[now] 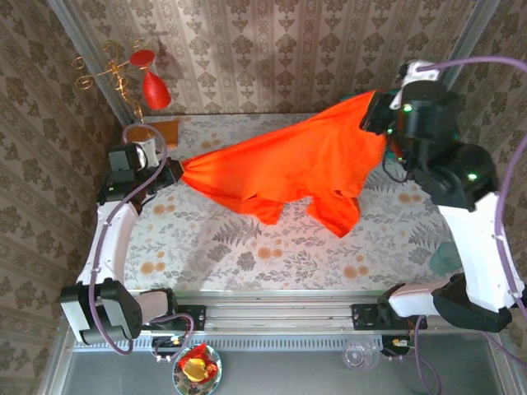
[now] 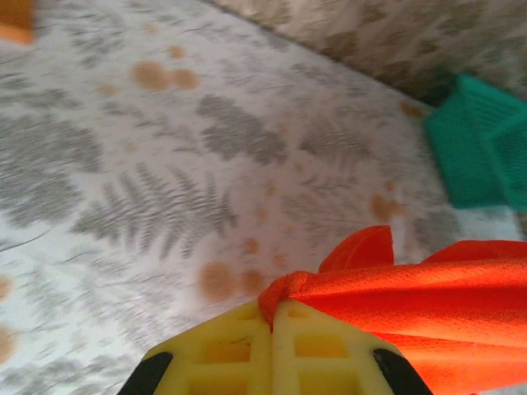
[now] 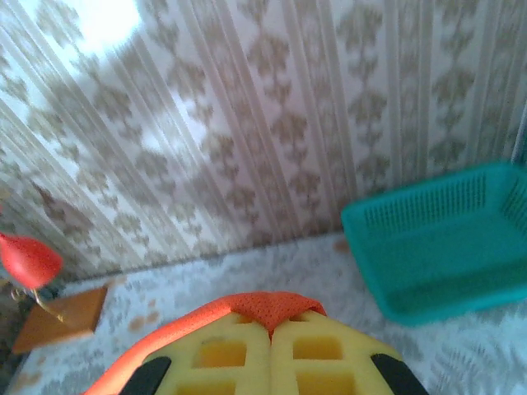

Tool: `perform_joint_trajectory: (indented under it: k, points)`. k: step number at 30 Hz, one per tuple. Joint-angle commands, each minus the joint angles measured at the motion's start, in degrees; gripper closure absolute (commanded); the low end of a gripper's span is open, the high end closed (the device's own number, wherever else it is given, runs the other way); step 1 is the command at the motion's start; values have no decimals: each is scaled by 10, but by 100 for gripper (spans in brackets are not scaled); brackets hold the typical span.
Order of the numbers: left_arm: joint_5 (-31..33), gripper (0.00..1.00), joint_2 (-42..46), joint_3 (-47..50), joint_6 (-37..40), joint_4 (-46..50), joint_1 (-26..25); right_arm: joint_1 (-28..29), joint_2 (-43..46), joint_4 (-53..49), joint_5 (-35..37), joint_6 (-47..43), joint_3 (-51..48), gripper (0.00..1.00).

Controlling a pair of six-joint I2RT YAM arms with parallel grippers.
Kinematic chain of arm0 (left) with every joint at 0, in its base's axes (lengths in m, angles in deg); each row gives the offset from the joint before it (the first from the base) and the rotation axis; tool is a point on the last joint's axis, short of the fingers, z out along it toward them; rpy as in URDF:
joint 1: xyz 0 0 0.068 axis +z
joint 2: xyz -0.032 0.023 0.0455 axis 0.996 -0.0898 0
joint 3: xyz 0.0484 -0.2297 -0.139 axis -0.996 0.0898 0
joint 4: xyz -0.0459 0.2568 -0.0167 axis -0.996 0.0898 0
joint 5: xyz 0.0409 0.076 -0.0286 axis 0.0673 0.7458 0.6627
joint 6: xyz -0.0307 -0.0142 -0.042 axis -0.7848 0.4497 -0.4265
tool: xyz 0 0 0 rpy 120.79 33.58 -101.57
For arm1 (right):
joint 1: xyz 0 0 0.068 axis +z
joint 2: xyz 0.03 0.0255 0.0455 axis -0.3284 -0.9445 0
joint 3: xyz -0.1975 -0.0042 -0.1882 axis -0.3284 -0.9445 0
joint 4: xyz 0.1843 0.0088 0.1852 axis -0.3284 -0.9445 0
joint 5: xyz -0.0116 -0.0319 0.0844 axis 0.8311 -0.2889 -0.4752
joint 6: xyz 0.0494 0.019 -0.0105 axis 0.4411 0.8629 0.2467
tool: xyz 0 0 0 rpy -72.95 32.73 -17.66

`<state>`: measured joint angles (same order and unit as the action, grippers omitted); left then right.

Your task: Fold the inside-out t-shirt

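The inside-out t-shirt (image 1: 288,169) is a bright orange-red cloth stretched in the air between the two arms, sagging over the middle of the table. My left gripper (image 1: 174,171) is shut on its left corner; in the left wrist view the yellow fingers (image 2: 239,346) pinch a bunched tip of the t-shirt (image 2: 412,296). My right gripper (image 1: 375,115) is raised at the back right, shut on the other end. Over its yellow fingers (image 3: 329,354) in the right wrist view drapes a hem of the t-shirt (image 3: 272,309).
A red ornament on a gold stand (image 1: 148,82) and a flat orange-brown wooden block (image 1: 158,130) sit at the back left. A teal basket (image 3: 445,239) stands at the back right against the wall. The table (image 1: 247,247) has a fern-print cover.
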<state>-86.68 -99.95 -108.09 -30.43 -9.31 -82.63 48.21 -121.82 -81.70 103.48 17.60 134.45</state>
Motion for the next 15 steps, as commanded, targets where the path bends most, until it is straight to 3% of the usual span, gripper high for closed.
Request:
perform_joint_trajectory:
  k: [1, 6, 12, 15]
  points:
    - [-50, 100, -3, 9, -42, -81, -14, -5, -9, 8, 76, -82, 80, 100]
    - [-114, 100, -27, -42, -83, -146, -17, -5, -3, 48, 71, -78, 49, 100]
    - [-149, 100, -44, -327, -99, -85, 81, -5, 14, 78, 27, -15, -90, 100]
    - [-142, 100, -67, -404, -79, -26, 82, -14, 26, 85, 24, -13, -108, 100]
